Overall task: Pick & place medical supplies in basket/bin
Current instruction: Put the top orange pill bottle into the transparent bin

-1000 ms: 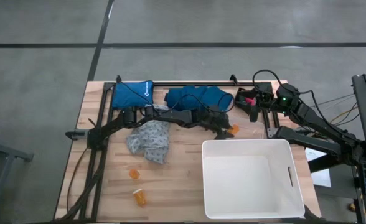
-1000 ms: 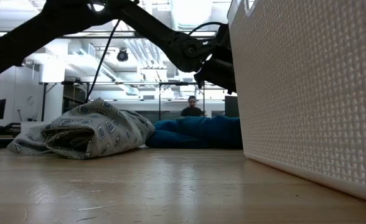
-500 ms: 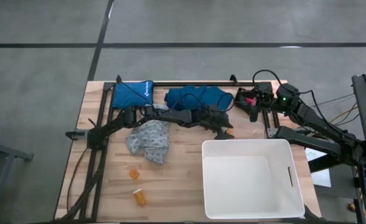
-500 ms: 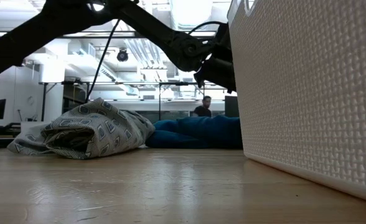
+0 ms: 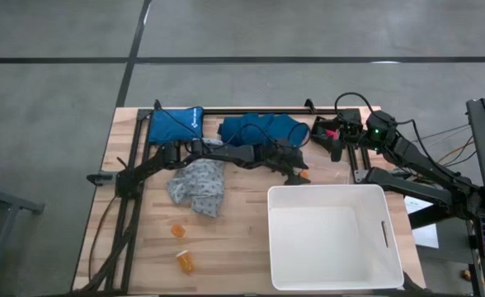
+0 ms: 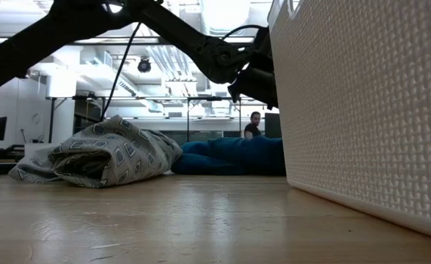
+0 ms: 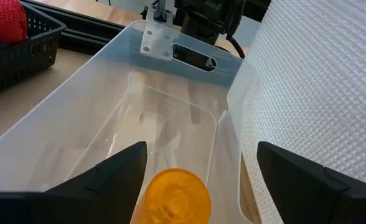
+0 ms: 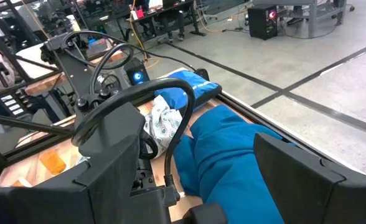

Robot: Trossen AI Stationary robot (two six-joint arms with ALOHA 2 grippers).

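From overhead, the left tool (image 5: 296, 172) is stretched across the desk (image 5: 135, 247), hanging just off the far wall of the white tub (image 5: 331, 235), and a speck of orange, a pill bottle (image 5: 303, 174), shows right at its tip. Just behind that tool lies the dark teal garment (image 5: 261, 129), and back along its arm sits the pale patterned garment (image 5: 198, 186). Two more orange bottles (image 5: 181, 246) lie well away from it on the near side of the desk. The right tool (image 5: 335, 142) waits at the far right edge, with something pink-red (image 5: 331, 132) beside it.

Down at desk level, the left tool (image 6: 253, 72) hangs above the surface, tight against the tub's textured wall (image 6: 362, 110); the patterned garment (image 6: 102, 154) and the teal one (image 6: 234, 155) lie beneath and beyond it.

Left wrist view: the fingers (image 7: 105, 177) stand well apart, and the orange bottle (image 7: 178, 196) sits between them without either finger touching it, over a clear plastic tray (image 7: 108, 99), with the tub wall (image 7: 320, 81) alongside.

Right wrist view: fingers (image 8: 298, 174) spread wide, nothing between them, and the teal garment (image 8: 233, 149) just ahead.
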